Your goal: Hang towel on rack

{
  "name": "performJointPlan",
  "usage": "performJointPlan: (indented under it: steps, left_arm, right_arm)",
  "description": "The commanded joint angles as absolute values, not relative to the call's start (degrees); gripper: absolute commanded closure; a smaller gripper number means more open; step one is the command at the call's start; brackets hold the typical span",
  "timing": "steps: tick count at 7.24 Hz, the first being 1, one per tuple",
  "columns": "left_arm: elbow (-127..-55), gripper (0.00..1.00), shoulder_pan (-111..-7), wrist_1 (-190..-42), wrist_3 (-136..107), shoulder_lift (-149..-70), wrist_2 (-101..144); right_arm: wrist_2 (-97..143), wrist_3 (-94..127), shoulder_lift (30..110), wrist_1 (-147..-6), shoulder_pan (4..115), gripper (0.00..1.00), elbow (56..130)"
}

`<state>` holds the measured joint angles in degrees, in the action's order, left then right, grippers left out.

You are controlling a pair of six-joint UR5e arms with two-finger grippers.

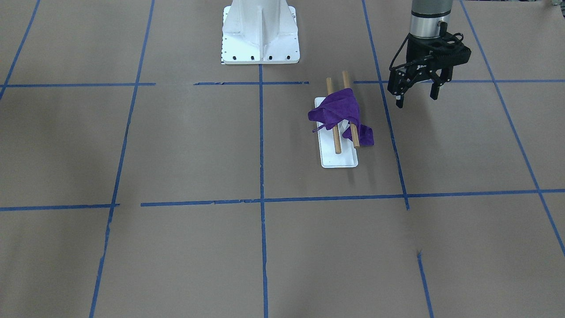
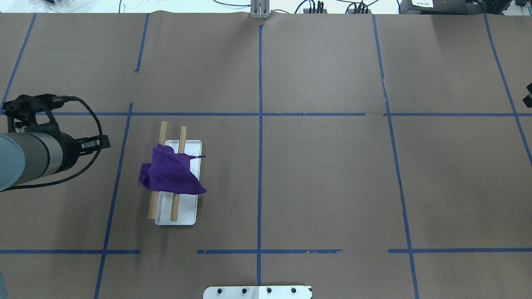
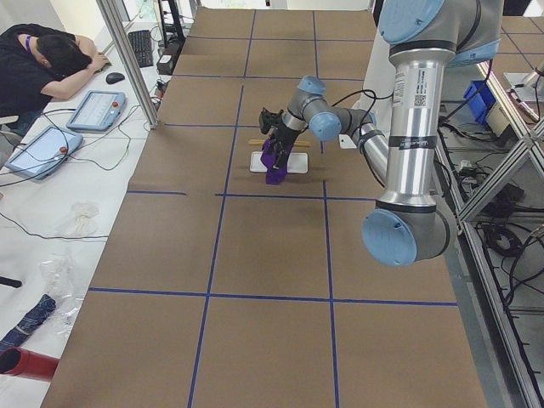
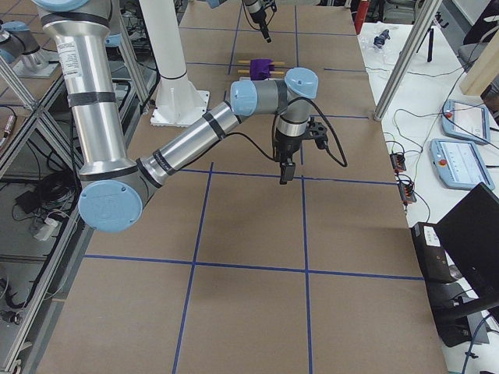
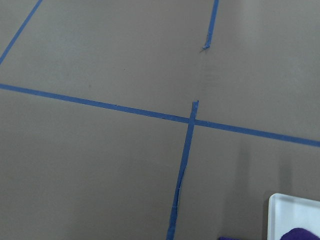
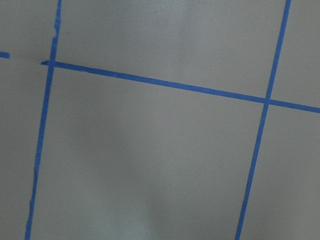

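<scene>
Black left gripper (image 1: 417, 98) hung spread and empty above the table (image 1: 176, 145), near the rack (image 1: 340, 160) but clear of it. Purple towel (image 1: 339, 111) lay bunched across both wooden dowels (image 1: 337, 141), one end trailing off the side, so the hang looked essentially done, with tidying or retreat at most left. Right gripper (image 4: 284, 166) sat well apart from the rack; it was spread.

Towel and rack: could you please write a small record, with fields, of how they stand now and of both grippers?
towel: purple, bunched, draped across both dowels
rack: white base flat on table, two dowels
left gripper: jaws open, empty, beside the rack, clear of towel
right gripper: far from the rack, above the table; jaws open
task state: towel is on the rack
</scene>
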<state>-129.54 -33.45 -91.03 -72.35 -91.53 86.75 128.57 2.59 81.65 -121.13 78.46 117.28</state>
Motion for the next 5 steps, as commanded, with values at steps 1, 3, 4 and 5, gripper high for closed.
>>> performJointPlan:
  steps: [1,3,4,5]
  left_arm:
    - [-127.8,0.0,-42.3,-91.1,-57.1,-92.2,94.3]
    - [-122.5,0.0,-57.3,-91.1,-36.8,-92.2,106.6]
    - [-119.0,0.0,-63.6,-91.1,-30.1,-92.2,111.0]
    - [-114.8,0.0,-70.4,-91.0,-21.2,-92.2,115.5]
  right_arm:
    - [128.9,-2.3,85.7,-113.0,81.8,0.0,111.7]
    - [133.3,-5.4,89.7,-103.3,85.1,0.0,104.8]
    - [133.5,-6.2,90.3,-101.5,86.1,0.0,103.1]
    - [135.0,-6.0,90.2,-101.4,86.2,0.0,103.1]
